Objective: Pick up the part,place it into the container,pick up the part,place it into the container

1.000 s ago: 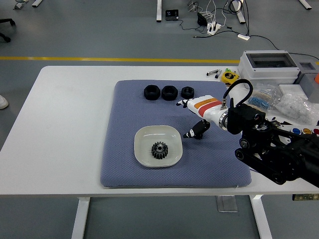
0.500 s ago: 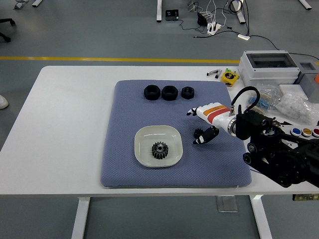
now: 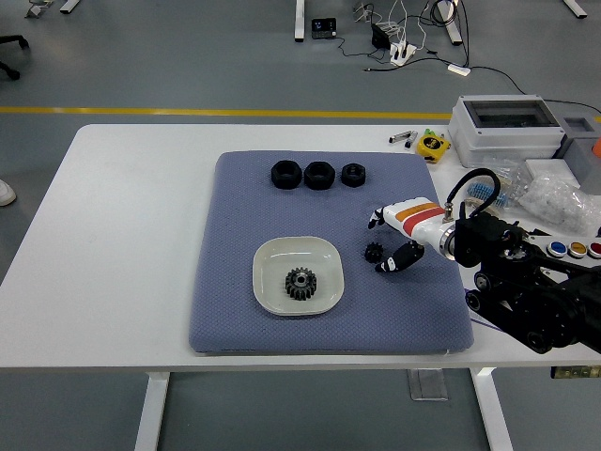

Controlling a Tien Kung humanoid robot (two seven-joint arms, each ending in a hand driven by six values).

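right hand (image 3: 399, 237) now further right and nearer the pad's right edge than a second ago, pulled back from the spot beside the dish. small black gear (image 3: 374, 251) left lying on the blue pad (image 3: 235, 310), just beside the dark fingertips (image 3: 387, 267), earlier tucked under the hand and hard to make out. fingers loosely curled, holding nothing; whether touching the small gear or just apart, cannot tell. larger dark gear (image 3: 300, 284) unmoved, flat in the middle of the white dish (image 3: 272, 258), toothed rim and pale hub visible. three black ring-shaped parts (image 3: 318, 175) in a row at the pad's far edge, same as before. pad resting on the white surface (image 3: 122, 235). grey box (image 3: 507, 122) and bagged items at far right, unchanged.
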